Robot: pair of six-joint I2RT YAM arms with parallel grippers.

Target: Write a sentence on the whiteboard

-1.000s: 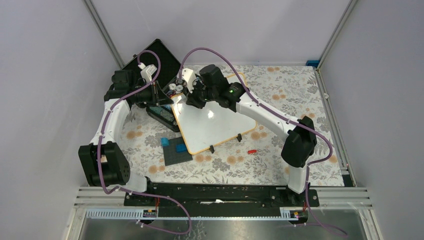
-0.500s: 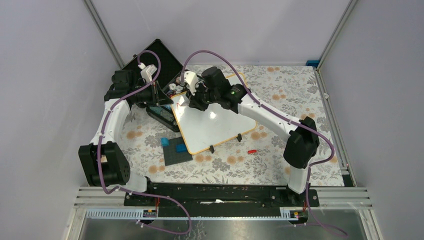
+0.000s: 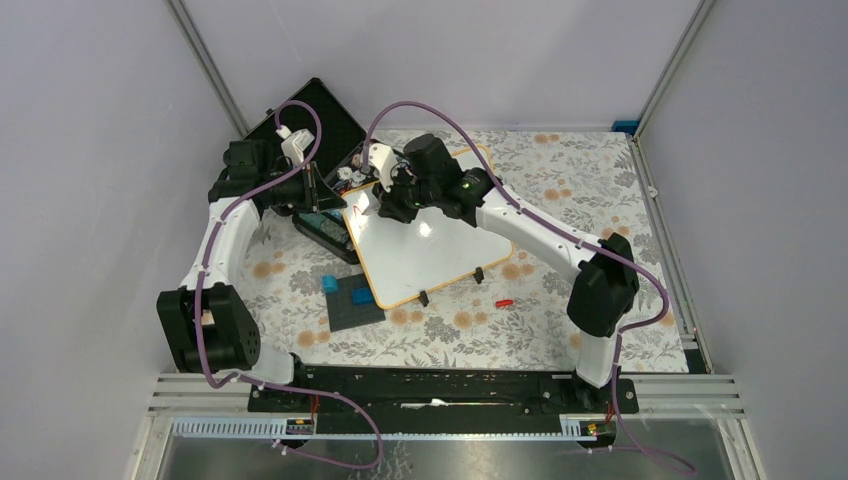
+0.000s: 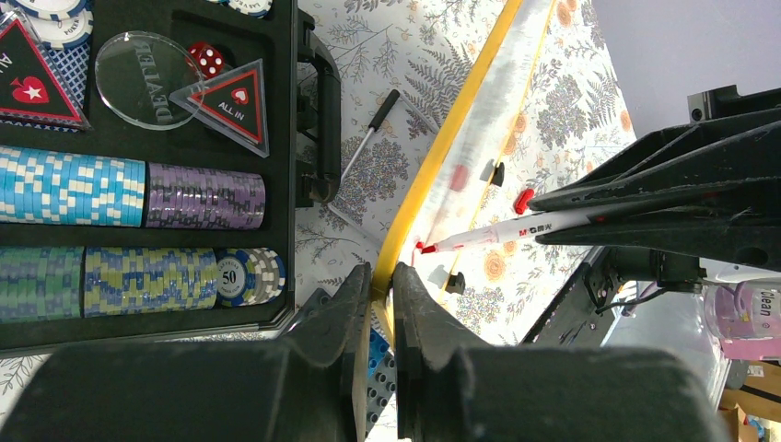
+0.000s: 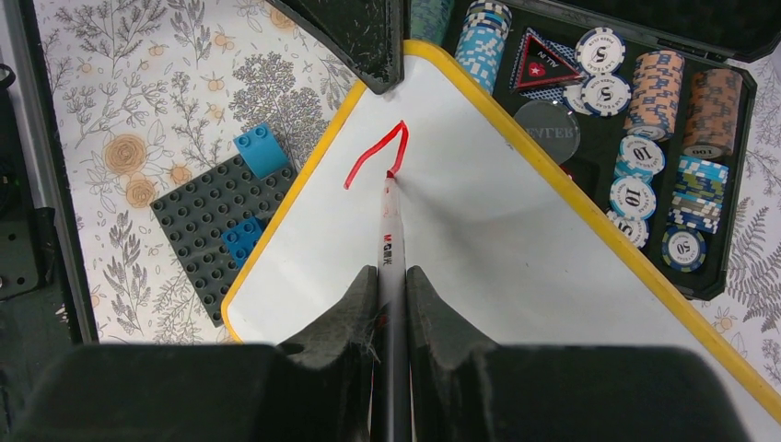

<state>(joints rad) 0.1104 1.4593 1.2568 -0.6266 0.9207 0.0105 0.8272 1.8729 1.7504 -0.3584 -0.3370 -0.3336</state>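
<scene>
Floral-print cloth (image 3: 600, 200) covers the table and carries every item. Whiteboard (image 3: 430, 255), white with a thin yellow-tan frame, occupies the centre of the cloth, set at an angle, with two black feet (image 3: 479, 274) on its near edge; its far-left portion overlaps the black case (image 3: 318, 110). The case stands open at the far left, and its tray holds rows of poker chips (image 4: 74, 189), a red die and triangular markers. A dark grey studded plate (image 3: 355, 310) lies just beside the board's near-left edge, with blue blocks (image 5: 261, 152) on it. Left gripper (image 4: 380, 276) is clenched on the whiteboard frame at the far-left corner, with one finger on each side of the yellow edge. Right gripper (image 5: 391, 276) is clenched on a white marker (image 5: 389, 221), which runs forward between the fingers; the red tip touches the board surface near that same corner. A wire stand with a black sleeve rests on the cloth between the case handle and the board edge. A red cap (image 3: 504, 301) lies on the cloth near the board's near edge, apart from it. Writing on the board consists of a single red stroke (image 5: 373, 155), an angled hook shape whose end meets the marker tip; the remaining board surface is white.
</scene>
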